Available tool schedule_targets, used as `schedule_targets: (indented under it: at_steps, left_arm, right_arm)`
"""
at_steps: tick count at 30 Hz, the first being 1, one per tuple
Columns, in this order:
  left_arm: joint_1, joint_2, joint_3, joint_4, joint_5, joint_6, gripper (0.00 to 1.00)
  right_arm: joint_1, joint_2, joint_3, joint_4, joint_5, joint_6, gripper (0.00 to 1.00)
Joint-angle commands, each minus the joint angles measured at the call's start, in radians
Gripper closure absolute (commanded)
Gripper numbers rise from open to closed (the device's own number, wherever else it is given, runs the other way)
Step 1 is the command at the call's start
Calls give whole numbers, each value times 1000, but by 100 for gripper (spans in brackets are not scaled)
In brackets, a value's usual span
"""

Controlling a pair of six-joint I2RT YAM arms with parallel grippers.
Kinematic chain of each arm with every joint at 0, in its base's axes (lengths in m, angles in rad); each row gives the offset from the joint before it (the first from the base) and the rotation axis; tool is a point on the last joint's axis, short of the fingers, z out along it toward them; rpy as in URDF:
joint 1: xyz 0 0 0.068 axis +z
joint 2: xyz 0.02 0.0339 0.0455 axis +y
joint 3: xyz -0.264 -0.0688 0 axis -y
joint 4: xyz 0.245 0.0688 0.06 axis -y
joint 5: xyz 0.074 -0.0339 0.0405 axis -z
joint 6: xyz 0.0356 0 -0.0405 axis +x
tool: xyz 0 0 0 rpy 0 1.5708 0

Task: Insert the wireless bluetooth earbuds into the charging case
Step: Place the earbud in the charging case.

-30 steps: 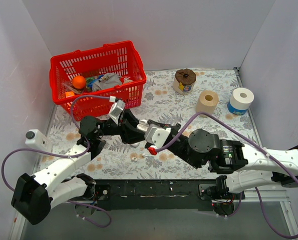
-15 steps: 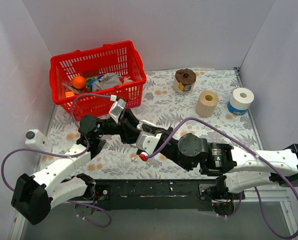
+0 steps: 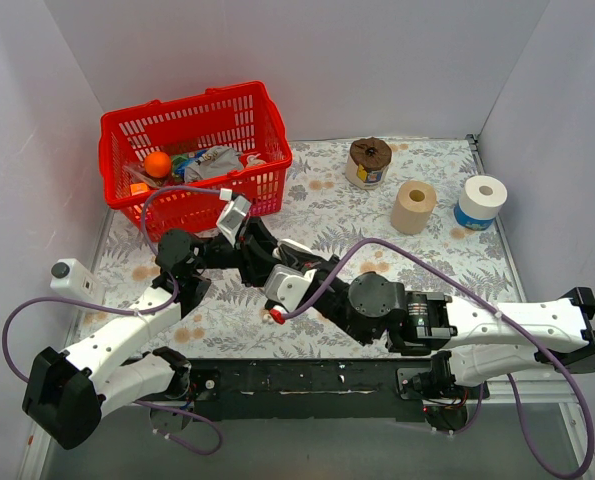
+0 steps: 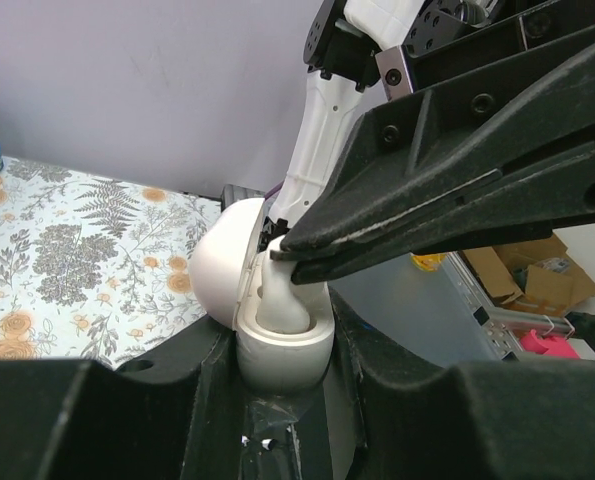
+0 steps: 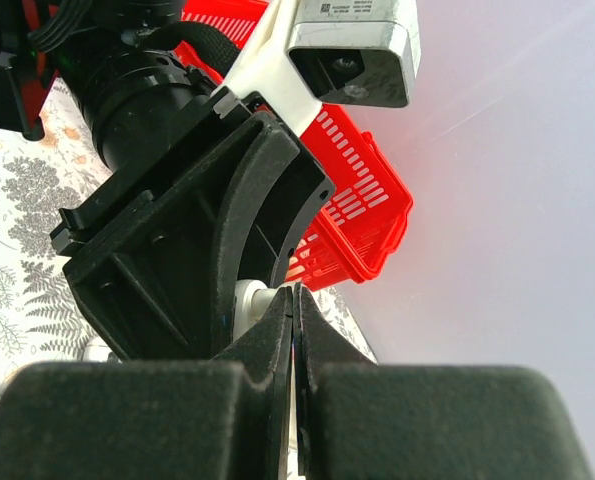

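In the left wrist view my left gripper (image 4: 283,342) is shut on the white charging case (image 4: 287,360) and holds it upright, with its lid (image 4: 215,268) swung open to the left. A white earbud (image 4: 277,295) stands in the case's well. My right gripper (image 4: 285,250) is shut on the earbud's top end. In the right wrist view its closed tips (image 5: 294,292) touch the white earbud (image 5: 261,297) beside the left gripper's black fingers (image 5: 227,220). From above, both grippers (image 3: 269,260) meet over the table; the case's white lid shows there. I see no second earbud.
A red basket (image 3: 192,150) with an orange ball and other items stands at the back left. A brown-topped roll (image 3: 369,160), a tan roll (image 3: 414,205) and a white roll (image 3: 480,200) stand at the back right. The floral table cloth (image 3: 377,235) lies underneath.
My right arm has swung left and nearer, bringing the earbud in its closed tips into the case held by the left gripper. The left arm has hardly moved.
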Motion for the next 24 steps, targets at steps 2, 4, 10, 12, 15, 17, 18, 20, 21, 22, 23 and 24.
schedule_targets:
  at_steps: [2,4,10,12,15,17,18,20,21,22,23,24]
  left_arm:
    - [4,-1,33,36,-2,-12,100]
    - [4,-3,33,32,-7,-4,100]
    - [4,-3,44,12,-33,22,100]
    - [4,-3,48,9,-48,33,100]
    - [4,-6,48,12,-71,43,100]
    - [4,-6,48,16,-90,48,100]
    - [4,-4,52,19,-93,50,100]
    - [4,-1,55,21,-96,50,100]
    - [4,0,55,21,-97,50,100]
    - [4,0,53,19,-97,51,100]
    - [4,-1,52,18,-97,53,100]
    - [5,-3,50,16,-99,54,100]
  right_arm:
    - [5,-3,-11,103,26,-28,99]
    - [5,-5,-11,96,19,-28,99]
    - [5,-28,-5,21,-26,13,99]
    - [5,-31,0,-4,-34,27,99]
    - [3,-32,3,-29,-34,47,99]
    - [6,-37,4,-38,-40,64,99]
    - [5,-39,6,-38,-37,68,99]
    - [5,-37,12,-39,-22,79,99]
    - [6,-39,18,-38,-16,85,91]
    - [5,-40,21,-35,-10,91,84]
    - [6,-45,24,-24,-8,108,78]
    - [5,-48,37,-16,-7,120,67]
